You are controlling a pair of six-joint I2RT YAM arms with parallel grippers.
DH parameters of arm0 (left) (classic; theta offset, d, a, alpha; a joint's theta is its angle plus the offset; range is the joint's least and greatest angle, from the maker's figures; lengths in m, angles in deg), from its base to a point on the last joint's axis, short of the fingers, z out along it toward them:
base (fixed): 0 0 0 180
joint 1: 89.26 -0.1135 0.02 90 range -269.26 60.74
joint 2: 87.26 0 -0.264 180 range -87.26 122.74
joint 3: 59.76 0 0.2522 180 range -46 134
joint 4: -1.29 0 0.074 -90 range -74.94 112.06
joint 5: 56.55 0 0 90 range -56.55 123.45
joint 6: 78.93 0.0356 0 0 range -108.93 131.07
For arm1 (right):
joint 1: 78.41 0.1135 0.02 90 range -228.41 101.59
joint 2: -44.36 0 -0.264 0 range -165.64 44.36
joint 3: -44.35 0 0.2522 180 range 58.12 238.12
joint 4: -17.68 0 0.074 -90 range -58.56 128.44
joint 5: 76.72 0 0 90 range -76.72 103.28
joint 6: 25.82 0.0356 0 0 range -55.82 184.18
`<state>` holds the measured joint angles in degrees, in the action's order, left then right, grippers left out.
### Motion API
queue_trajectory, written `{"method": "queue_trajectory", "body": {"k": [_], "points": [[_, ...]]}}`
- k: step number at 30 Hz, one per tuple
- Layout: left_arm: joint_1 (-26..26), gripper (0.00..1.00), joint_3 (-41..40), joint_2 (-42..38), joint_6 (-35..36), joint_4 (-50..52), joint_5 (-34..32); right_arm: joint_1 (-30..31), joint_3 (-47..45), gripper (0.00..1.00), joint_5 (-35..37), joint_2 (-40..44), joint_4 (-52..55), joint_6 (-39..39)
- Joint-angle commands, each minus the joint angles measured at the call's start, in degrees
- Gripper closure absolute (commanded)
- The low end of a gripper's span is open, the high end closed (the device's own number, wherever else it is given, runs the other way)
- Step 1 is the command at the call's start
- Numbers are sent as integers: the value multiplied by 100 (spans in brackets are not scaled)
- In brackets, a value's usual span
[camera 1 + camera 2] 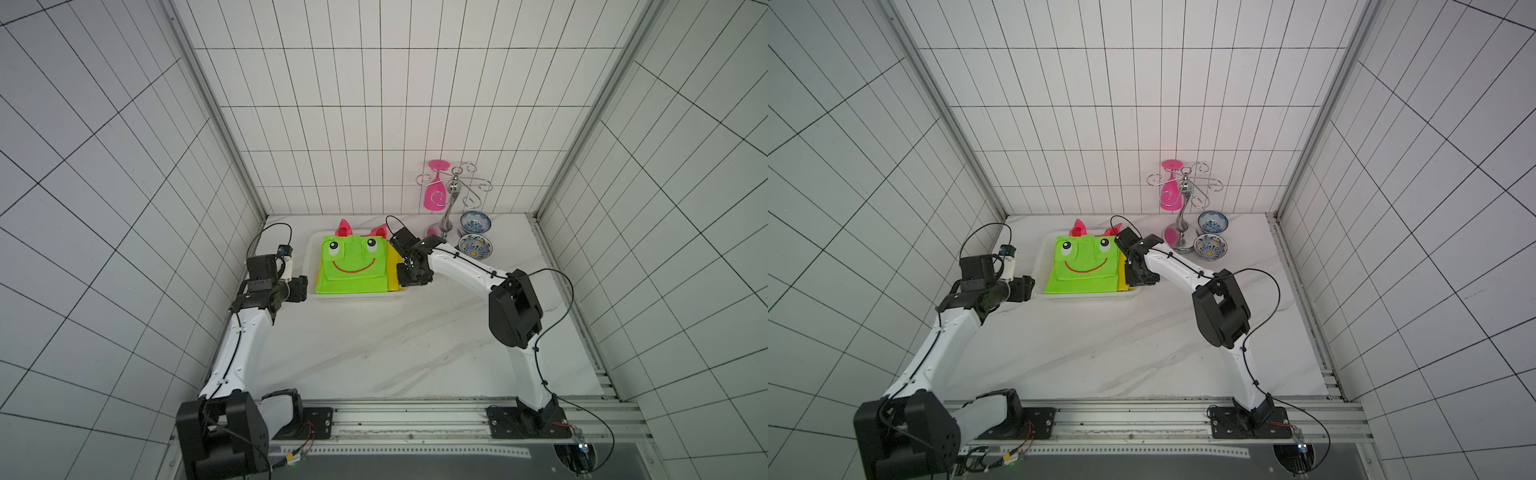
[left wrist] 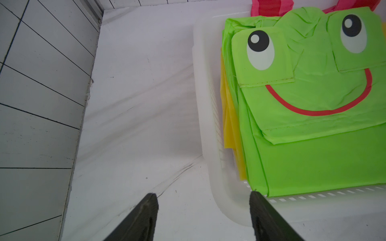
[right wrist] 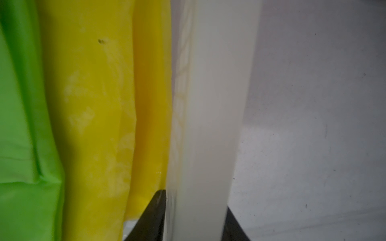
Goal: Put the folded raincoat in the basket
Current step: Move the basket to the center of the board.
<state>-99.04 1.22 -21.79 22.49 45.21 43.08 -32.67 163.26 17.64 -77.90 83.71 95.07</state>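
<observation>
Left arm (image 1: 245, 345) reaching far from its near-left base, left gripper (image 2: 203, 197) low, pointing right, jaws apart and empty, right arm (image 1: 461, 262) arched high, forearm sloping down leftward, right gripper (image 3: 196, 200) pointing down, jaws closing astride the basket (image 3: 208, 104) rim

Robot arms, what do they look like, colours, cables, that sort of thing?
Both the left arm and right arm have smooth white link shells with bulky black joint housings. Thin black cables run along the shells, clipped down, and loop free near the wrists. The left hand and right hand are black, with flat, tapering fingers.
</observation>
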Motion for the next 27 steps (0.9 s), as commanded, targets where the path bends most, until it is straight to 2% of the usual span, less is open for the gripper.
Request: {"method": "queue_trajectory", "body": {"k": [1, 8, 13, 16, 20, 21, 22, 27], "points": [[-24, 28, -285, -174, -62, -382, 9, 3, -529, 63, 74, 504, 493, 68], [-19, 28, -583, -101, -245, -996, 734, 251, -2442, 62, 96, 2177, 506, 80], [18, 28, -647, 237, -504, -1499, 973, 300, -4163, 64, 43, 3444, 539, 313], [182, 26, -787, 410, -561, -1957, 1156, 296, -4886, 65, 99, 4297, 629, 531], [216, 23, -926, 673, -984, -2575, 1167, 300, -5097, 57, 290, 5358, 905, 700], [219, 8, -1048, 703, -1081, -2848, 1147, 296, -5056, 54, 414, 5629, 933, 704], [238, 3, -1216, 712, -1178, -3191, 1066, 296, -4981, 50, 557, 5907, 934, 681], [402, 3, -2099, 580, -1156, -4869, 566, 110, -4590, 37, 1870, 6685, 672, 334]]}}
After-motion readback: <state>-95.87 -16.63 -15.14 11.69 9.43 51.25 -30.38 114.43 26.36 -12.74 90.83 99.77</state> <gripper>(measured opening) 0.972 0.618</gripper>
